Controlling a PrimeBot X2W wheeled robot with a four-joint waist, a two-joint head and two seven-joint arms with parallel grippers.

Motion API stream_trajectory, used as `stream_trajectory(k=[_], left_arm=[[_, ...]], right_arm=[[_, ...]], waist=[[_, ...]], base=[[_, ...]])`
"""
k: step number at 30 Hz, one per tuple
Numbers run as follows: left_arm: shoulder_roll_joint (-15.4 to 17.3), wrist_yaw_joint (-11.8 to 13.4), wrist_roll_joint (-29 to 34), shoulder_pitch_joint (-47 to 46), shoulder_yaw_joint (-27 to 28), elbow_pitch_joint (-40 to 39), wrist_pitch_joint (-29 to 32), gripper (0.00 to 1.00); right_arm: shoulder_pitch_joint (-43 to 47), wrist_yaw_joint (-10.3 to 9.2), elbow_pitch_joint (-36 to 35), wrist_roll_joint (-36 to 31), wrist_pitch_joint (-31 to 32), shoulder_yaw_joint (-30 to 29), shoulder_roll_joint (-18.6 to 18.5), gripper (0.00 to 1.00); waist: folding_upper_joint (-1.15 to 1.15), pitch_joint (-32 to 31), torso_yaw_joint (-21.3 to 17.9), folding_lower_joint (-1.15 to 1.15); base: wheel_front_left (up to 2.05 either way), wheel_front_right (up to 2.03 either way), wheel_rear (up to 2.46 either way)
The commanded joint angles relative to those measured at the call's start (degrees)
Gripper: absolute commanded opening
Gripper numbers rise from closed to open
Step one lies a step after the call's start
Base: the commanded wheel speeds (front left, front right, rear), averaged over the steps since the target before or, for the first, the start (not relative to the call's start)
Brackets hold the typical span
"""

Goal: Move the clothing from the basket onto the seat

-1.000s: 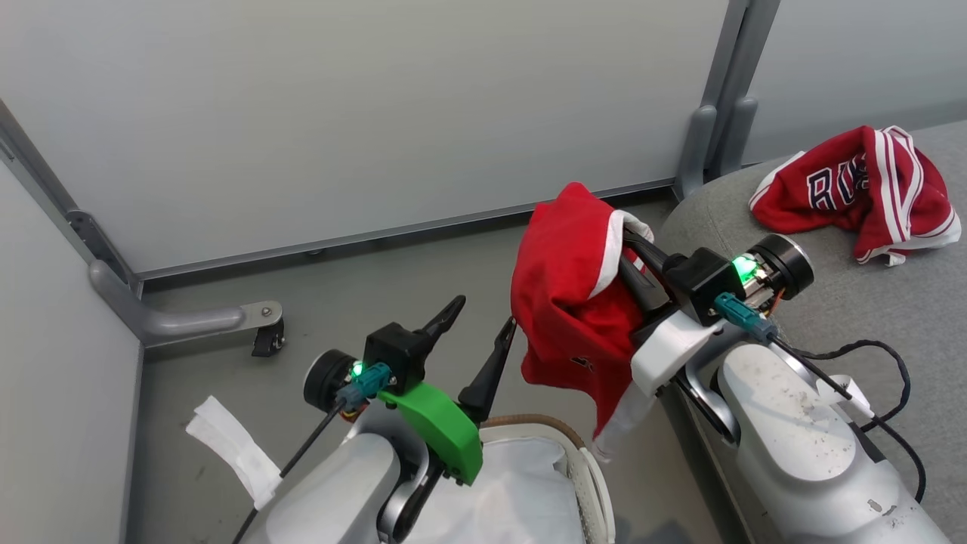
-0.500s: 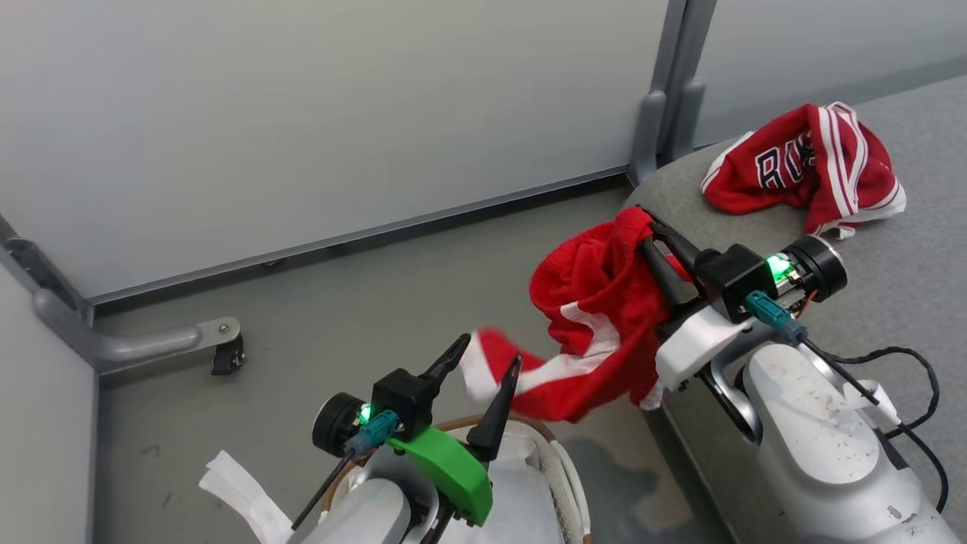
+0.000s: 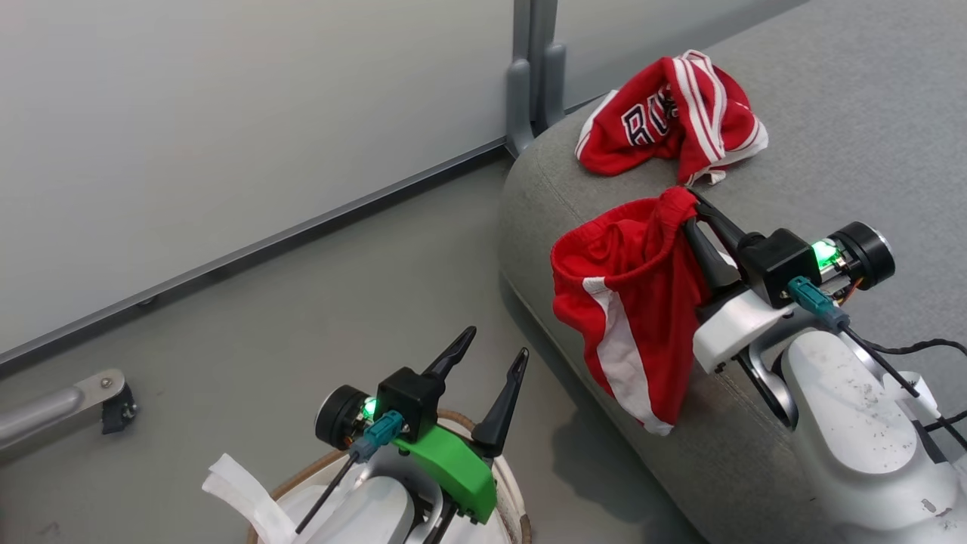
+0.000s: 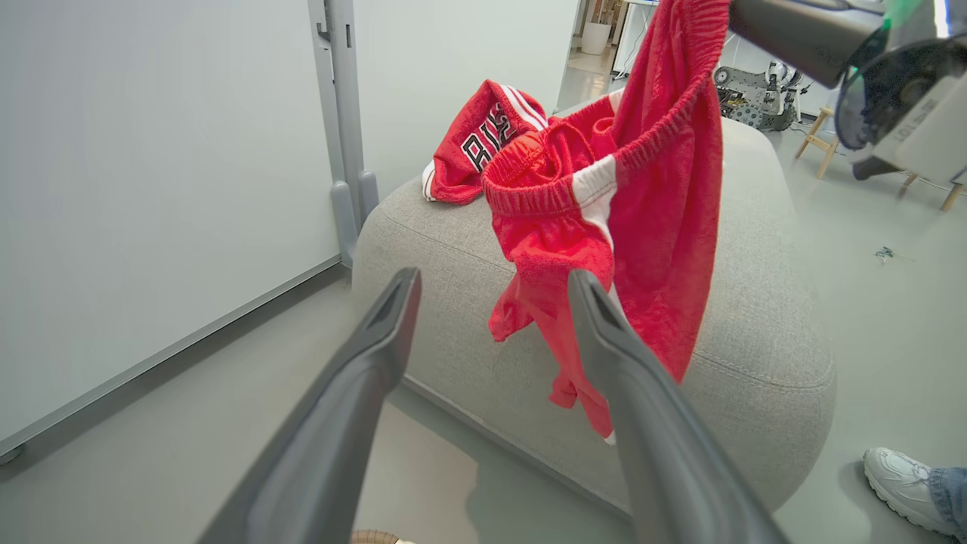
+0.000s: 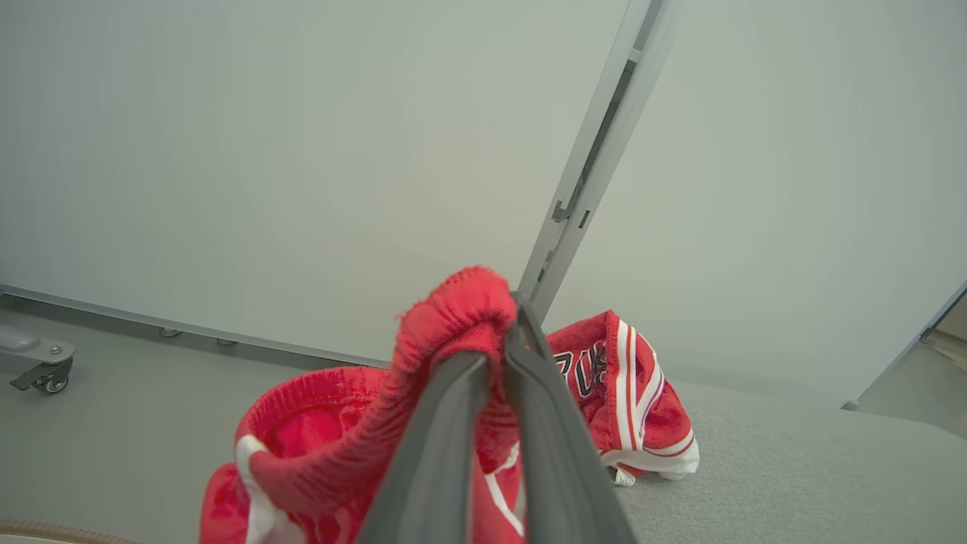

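Basket (image 3: 287,483) is largely cut off at the bottom edge. Right end effector (image 3: 689,209) is clenched on shorts (image 3: 634,287) over seat (image 3: 831,113) edge; left end effector (image 3: 496,341) is released, empty.

1. Pale grey partition panels (image 3: 227,113), joined at grey metal post (image 3: 534,68).
2. Smooth grey floor (image 3: 302,317), evenly lit.
3. Castor foot (image 3: 115,399) at panel base, far left.
4. Metal base rail (image 3: 302,232) along panel bottom.

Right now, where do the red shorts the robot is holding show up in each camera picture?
Head view: red shorts right of centre, hanging from the right gripper over the edge of the seat.
Left wrist view: upper centre-right, beyond the open left gripper.
Right wrist view: bottom centre, pinched by the right gripper.
Shared landmark: the lettered red garment on the seat, beyond the shorts.
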Motion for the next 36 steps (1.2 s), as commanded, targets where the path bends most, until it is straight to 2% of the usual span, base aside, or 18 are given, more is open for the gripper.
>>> stream_trajectory(k=[1, 5, 11, 18, 27, 31, 36], left_arm=[[-0.02, -0.21, 0.46, 0.44, 0.25, 0.19, -0.18, 1.00], [-0.17, -0.65, 1.46, -0.12, 0.55, 0.26, -0.18, 1.00], [-0.39, -1.07, 2.58, -1.34, 0.60, 0.13, -0.18, 1.00], [-0.30, -1.35, 3.73, -3.08, 0.78, 0.25, -0.18, 1.00], [0.91, -1.63, 6.41, -7.17, 1.54, -2.01, -0.18, 1.00], [1.54, -1.62, 7.49, -9.64, 1.66, -3.20, -0.18, 1.00], [1.71, -1.66, 8.76, -12.18, 1.13, -3.80, -0.18, 1.00]], right_arm=[[0.24, -0.07, -0.39, -0.30, -0.11, -0.42, -0.18, 0.00], [0.22, -0.07, -0.79, -0.36, -0.11, -1.32, -0.45, 0.00], [-4.31, -0.08, -1.28, -1.21, -0.12, -4.03, -2.72, 0.00], [-17.21, -0.08, 0.29, -1.58, -0.11, -5.93, -10.13, 0.00], [-35.03, -0.07, 6.74, 0.51, 1.19, -9.85, -19.68, 0.00], [-38.60, -0.08, 10.35, 1.06, 1.35, -11.13, -21.42, 0.00], [-37.93, -0.08, 16.73, -0.01, 0.67, -14.89, -21.06, 0.00]], waist=[[0.00, 2.14, -3.90, 0.00], [0.00, 3.26, -4.79, 0.00], [0.00, 5.57, -3.64, 0.00], [0.00, 9.41, 0.07, 0.00], [0.00, 18.58, 4.79, 0.00], [0.00, 23.38, 6.23, 0.00], [0.00, 27.88, 7.91, 0.00]], base=[[0.00, 0.00, 0.00], [0.00, 0.00, 0.00], [0.00, 0.00, 0.00], [0.00, 0.00, 0.00], [0.00, 0.00, 0.00], [0.00, 0.00, 0.00], [0.00, 0.00, 0.00]])
